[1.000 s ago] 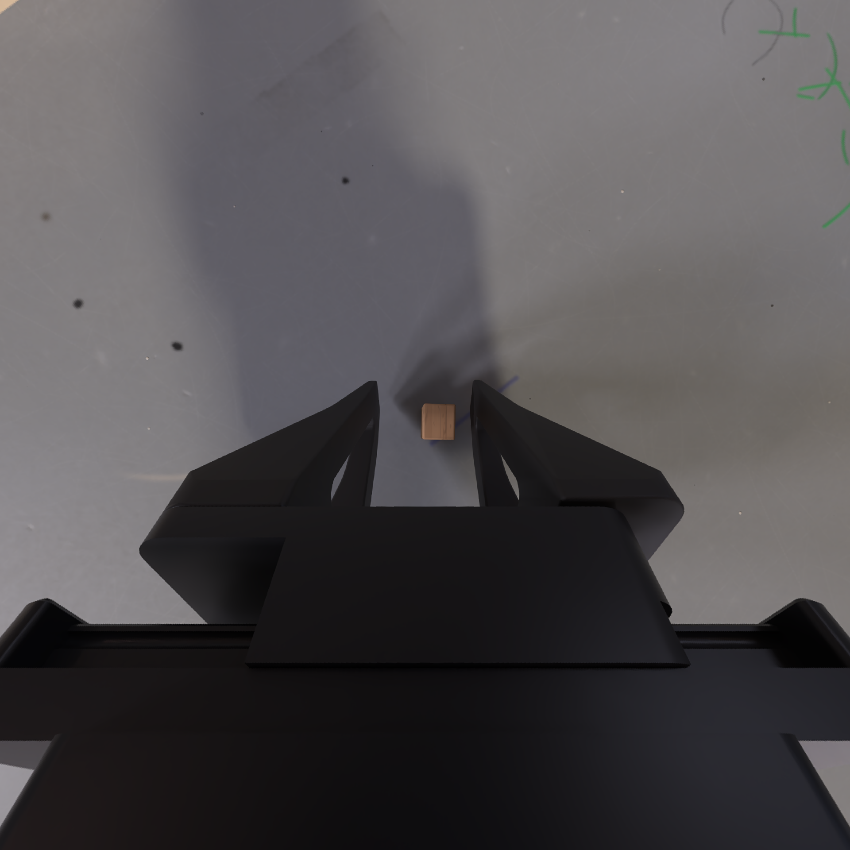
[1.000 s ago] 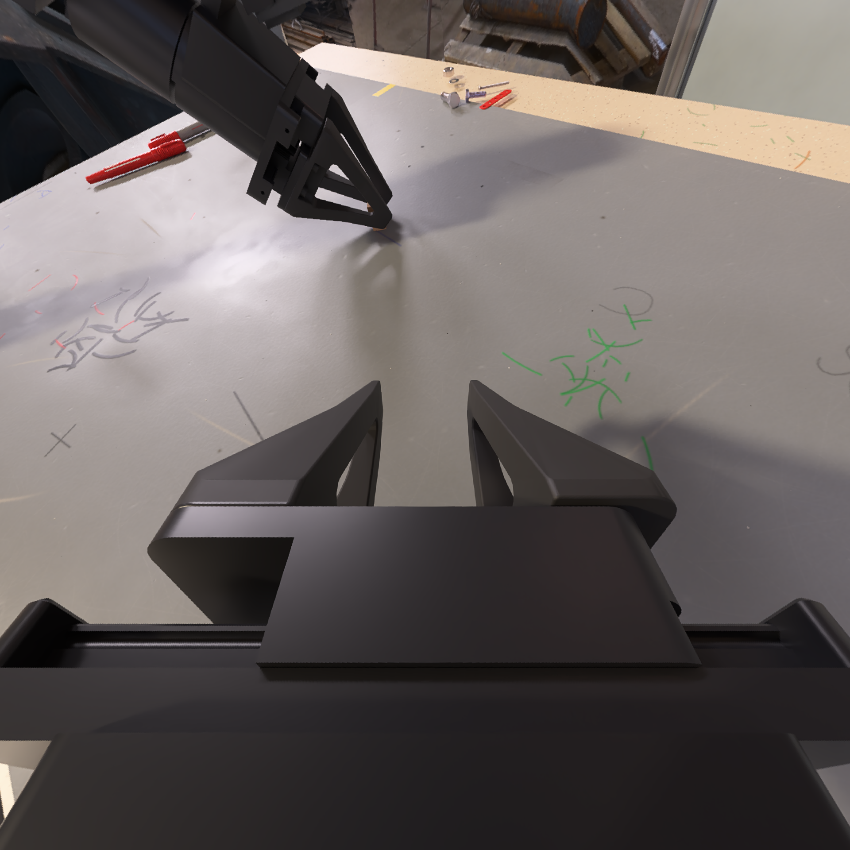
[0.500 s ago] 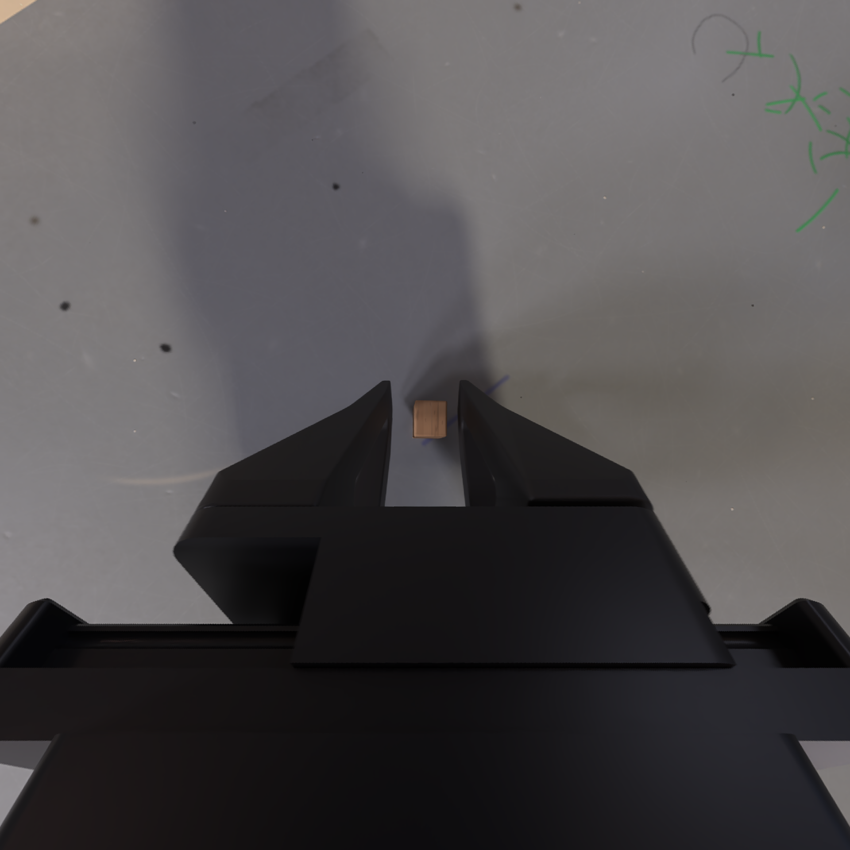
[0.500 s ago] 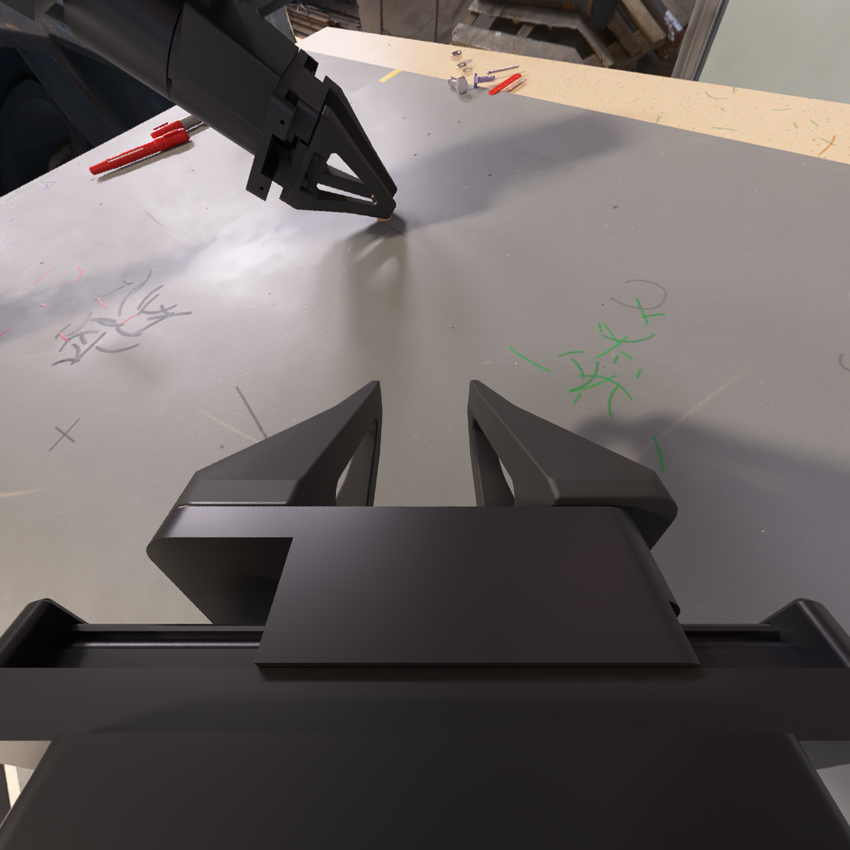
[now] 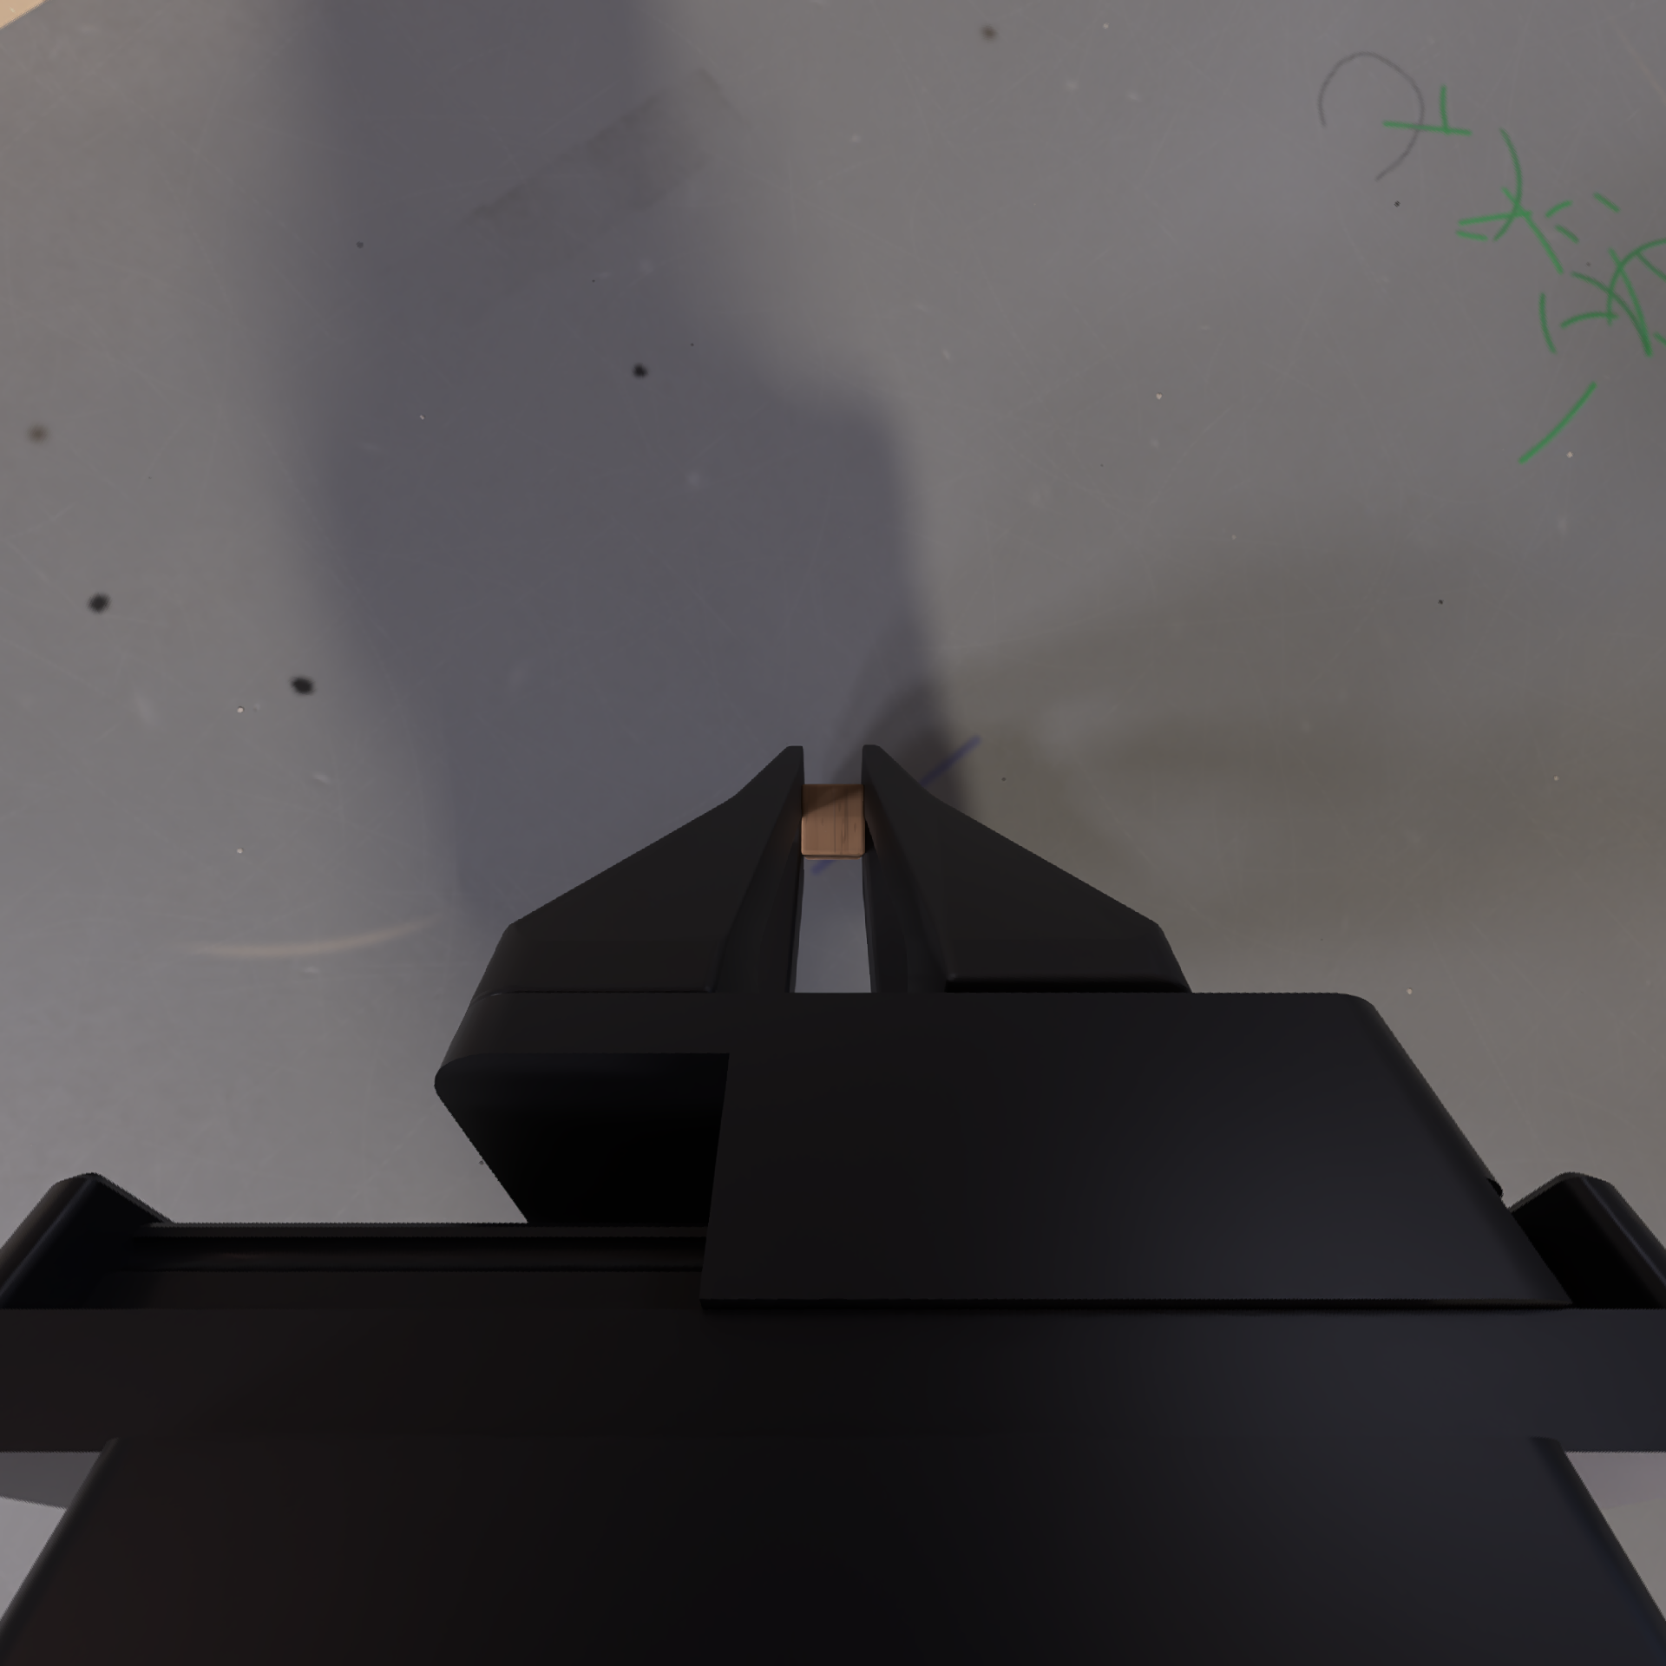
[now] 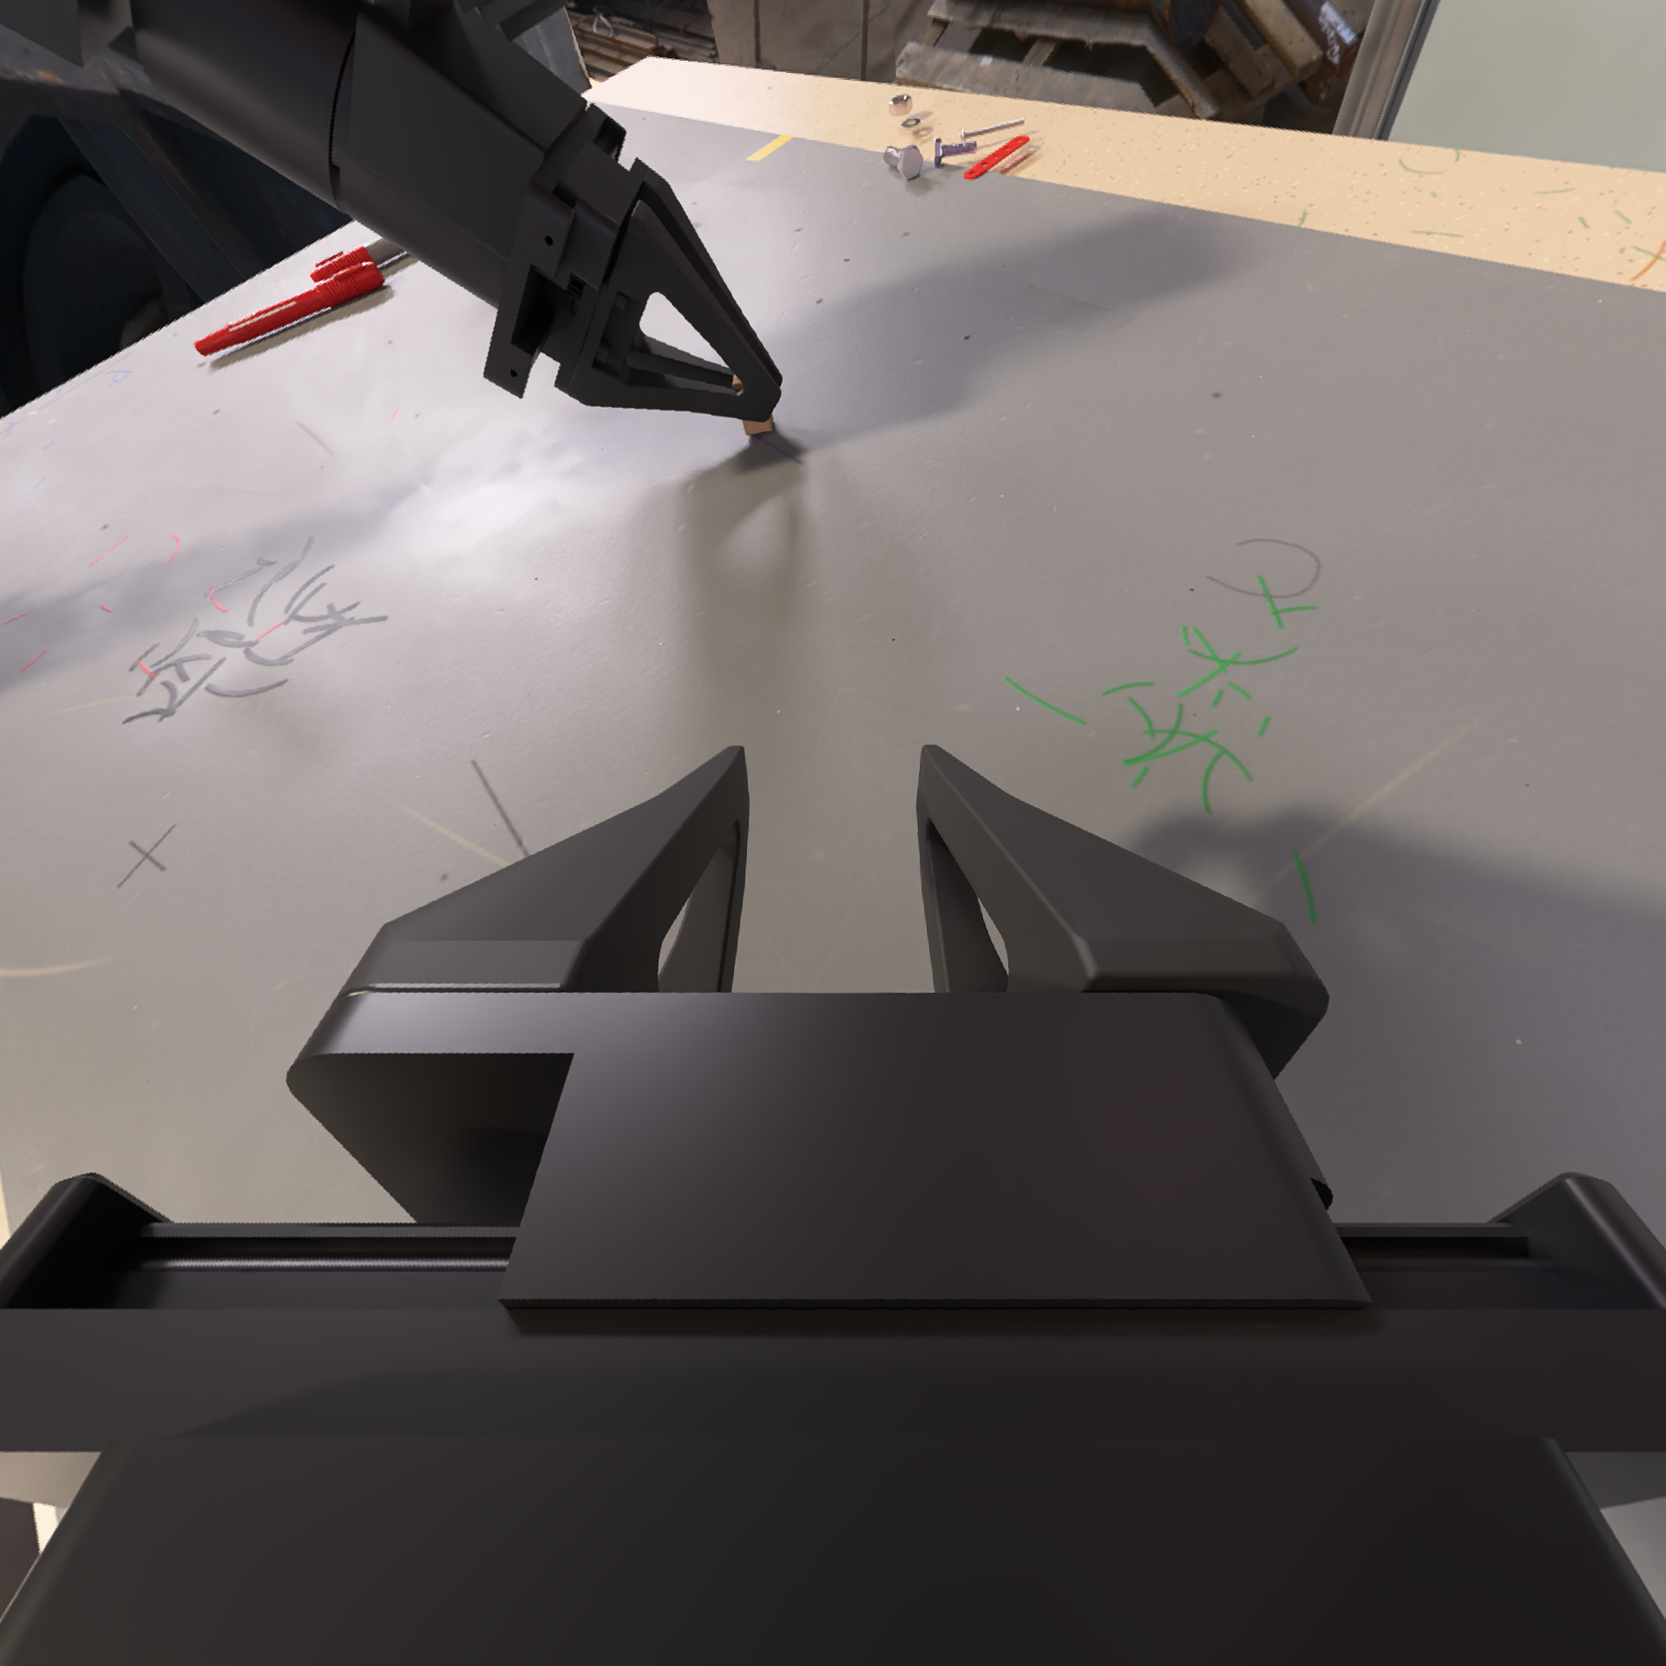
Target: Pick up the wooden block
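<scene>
Block (image 5: 832, 819), small and wooden, sits pinched between the left gripper's (image 5: 832, 766) two fingertips at the centre of the left wrist view; both black fingers touch its sides, leaving only a narrow slot behind it. In the right wrist view the same gripper (image 6: 755, 416) reaches down from the upper left, and the block (image 6: 757, 426) peeks out under its tips just above the grey table (image 6: 992, 469), over a small shadow; whether it clears the surface is hard to tell. Right gripper (image 6: 832, 766) hangs low in the middle of its own view with fingers spread wide and nothing between them. Green scribbles (image 6: 1190, 712) mark the table to the right, a red pen (image 6: 288, 315) lies at the upper left, and bolts (image 6: 938, 149) rest on the tan board along the top.
</scene>
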Controlling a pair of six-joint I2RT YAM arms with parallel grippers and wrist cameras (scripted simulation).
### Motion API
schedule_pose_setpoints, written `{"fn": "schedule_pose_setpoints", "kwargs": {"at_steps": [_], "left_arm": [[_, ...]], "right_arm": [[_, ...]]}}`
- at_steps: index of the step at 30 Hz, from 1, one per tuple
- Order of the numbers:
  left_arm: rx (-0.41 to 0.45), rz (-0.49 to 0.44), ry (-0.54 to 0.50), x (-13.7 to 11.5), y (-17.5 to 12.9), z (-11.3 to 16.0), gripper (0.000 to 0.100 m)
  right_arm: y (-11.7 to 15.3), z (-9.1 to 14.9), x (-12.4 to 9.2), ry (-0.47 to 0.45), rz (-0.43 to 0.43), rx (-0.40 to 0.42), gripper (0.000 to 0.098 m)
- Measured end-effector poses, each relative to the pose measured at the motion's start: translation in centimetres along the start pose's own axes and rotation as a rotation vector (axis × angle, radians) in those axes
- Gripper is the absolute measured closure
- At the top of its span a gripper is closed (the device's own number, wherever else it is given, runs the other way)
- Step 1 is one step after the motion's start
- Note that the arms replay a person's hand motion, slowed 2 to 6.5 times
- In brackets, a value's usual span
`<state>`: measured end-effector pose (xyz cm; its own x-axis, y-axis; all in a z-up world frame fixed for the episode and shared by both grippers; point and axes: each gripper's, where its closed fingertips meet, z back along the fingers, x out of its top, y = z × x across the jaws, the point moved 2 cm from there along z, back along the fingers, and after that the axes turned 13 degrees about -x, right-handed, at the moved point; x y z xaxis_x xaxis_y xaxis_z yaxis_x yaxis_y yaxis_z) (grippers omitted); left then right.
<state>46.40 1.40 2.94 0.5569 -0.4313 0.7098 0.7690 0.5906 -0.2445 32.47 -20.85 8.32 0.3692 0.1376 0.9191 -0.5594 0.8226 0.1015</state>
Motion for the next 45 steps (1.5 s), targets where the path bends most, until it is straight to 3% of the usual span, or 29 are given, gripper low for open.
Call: {"fn": "schedule_pose_setpoints", "kwargs": {"at_steps": [30,45], "left_arm": [[0.038,-0.137,-0.153,2.2,-0.7,1.4,0.090],[0.033,-0.258,-0.269,3.8,-1.8,2.5,0.090]], "right_arm": [[-0.2,0.1,0.1,-0.003,-0.028,0.009,0.0661],[-0.3,0.2,0.2,-0.012,-0.037,0.015,0.0661]]}}
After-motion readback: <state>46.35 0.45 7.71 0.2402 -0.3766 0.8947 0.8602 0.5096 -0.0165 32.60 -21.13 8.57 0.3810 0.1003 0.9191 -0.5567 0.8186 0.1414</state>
